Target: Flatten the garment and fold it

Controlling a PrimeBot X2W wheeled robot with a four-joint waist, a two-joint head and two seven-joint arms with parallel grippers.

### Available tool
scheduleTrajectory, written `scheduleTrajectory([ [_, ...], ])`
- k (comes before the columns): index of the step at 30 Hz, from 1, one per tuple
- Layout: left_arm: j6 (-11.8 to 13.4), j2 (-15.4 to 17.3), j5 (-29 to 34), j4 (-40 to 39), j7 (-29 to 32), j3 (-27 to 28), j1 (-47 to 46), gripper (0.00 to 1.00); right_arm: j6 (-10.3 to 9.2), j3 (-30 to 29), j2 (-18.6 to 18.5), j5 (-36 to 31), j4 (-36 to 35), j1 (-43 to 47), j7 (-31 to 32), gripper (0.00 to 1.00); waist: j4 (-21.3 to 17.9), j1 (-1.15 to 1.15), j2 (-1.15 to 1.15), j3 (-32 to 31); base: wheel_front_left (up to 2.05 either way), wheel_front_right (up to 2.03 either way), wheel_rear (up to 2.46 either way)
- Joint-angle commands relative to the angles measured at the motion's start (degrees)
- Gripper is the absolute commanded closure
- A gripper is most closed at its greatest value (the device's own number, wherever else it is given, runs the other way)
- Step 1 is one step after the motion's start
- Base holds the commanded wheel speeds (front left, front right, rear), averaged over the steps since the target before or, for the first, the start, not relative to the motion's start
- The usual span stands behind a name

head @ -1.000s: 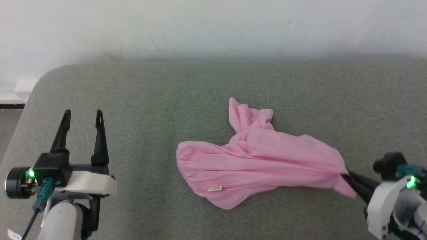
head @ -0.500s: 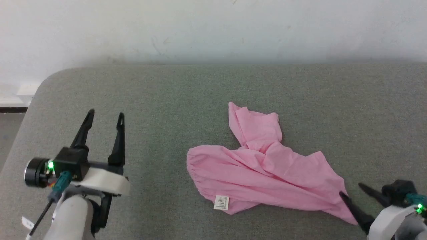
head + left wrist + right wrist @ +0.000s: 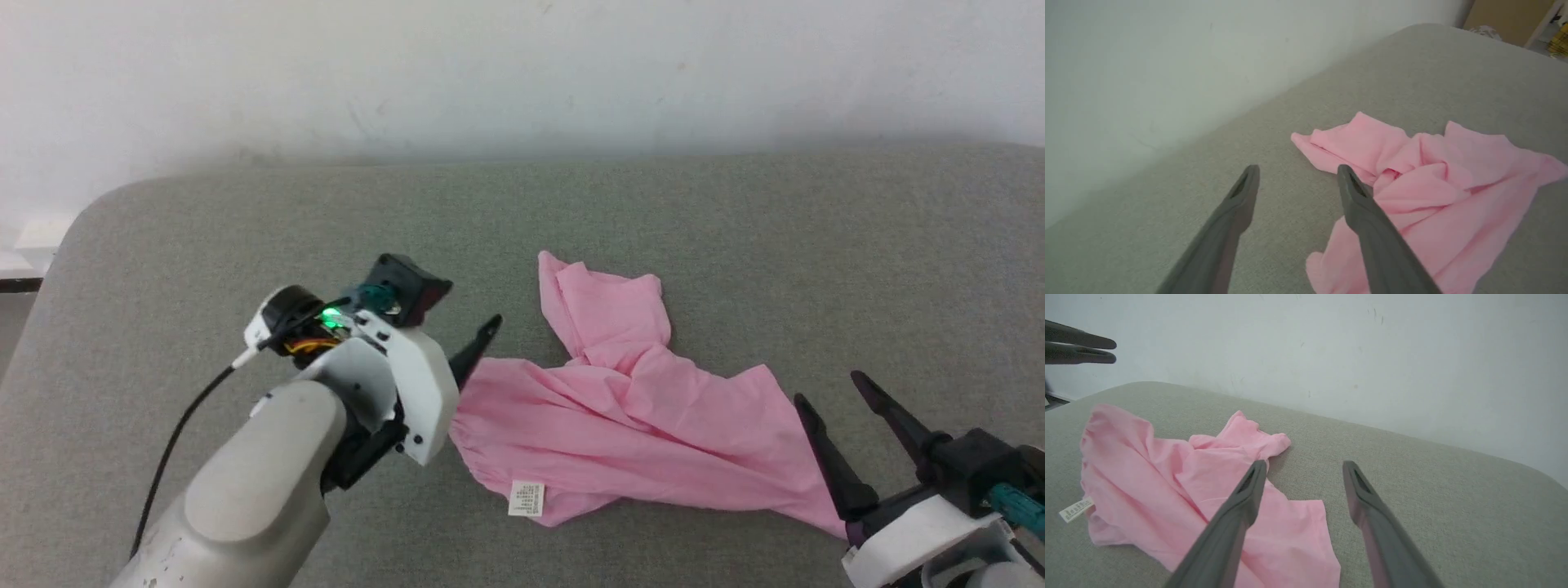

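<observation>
The light pink garment (image 3: 620, 416) lies crumpled on the grey cushion, its gathered band (image 3: 459, 426) at the left and its white label (image 3: 526, 498) at the front edge. My left gripper (image 3: 482, 336) hovers open at the band end; in the left wrist view (image 3: 1298, 171) one finger overlaps the cloth (image 3: 1433, 192) and the other is over bare cushion. My right gripper (image 3: 833, 392) stands open just off the garment's right corner, holding nothing. In the right wrist view (image 3: 1304, 465) its left finger crosses the cloth (image 3: 1167, 469), and the left gripper (image 3: 1113, 351) shows at the top left.
The grey cushion (image 3: 735, 245) runs back to a white wall (image 3: 522, 73). Its rounded left corner (image 3: 73, 237) drops off to the floor. Bare cushion surrounds the garment on all sides.
My right gripper, shut on the garment's right corner a second ago, has opened and let it go. My left arm has swung right and turned to the band end.
</observation>
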Motion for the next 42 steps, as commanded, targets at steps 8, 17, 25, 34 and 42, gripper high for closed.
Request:
scheduleTrajectory([
  [8, -0.35, 6.08, -15.05, 2.63, 12.43, -22.47, -9.03, 0.0, -0.12, -0.09, 2.89, -2.95, 0.7, -0.04, -0.08, 0.0, -2.42, 0.0, 0.0, 2.43, 0.0, 0.0, 0.0],
  [17, -0.36, 9.37, -22.7, 5.82, 14.79, -36.73, -11.93, 1.0, -0.12, 0.32, 3.7, -3.71, 2.9, -1.7, -1.11, 0.0, -3.84, 0.0, 0.0, 4.06, 0.0, 0.0, 0.0],
  [25, 0.46, 11.99, -17.81, 6.43, -2.85, -33.32, -20.92, 1.0, -0.12, -0.6, 4.38, -4.13, 3.86, -1.62, -2.1, 0.0, -2.53, 0.0, 0.0, 3.29, 0.0, 0.0, 0.0],
  [34, 10.18, 20.31, -12.37, -3.28, -10.27, -31.96, -16.18, 1.0, -0.12, -0.8, 5.74, -4.63, 4.83, 0.44, -2.93, 0.0, -1.3, 0.0, 0.0, 1.61, 0.0, 0.0, 0.0],
  [42, 14.54, 23.38, -17.44, -10.66, -7.23, -36.12, 0.74, 1.0, -0.12, -0.86, 6.55, -4.89, 5.92, 1.98, -3.28, 0.0, 0.39, 0.0, 0.0, 1.35, 0.0, 0.0, 0.0],
])
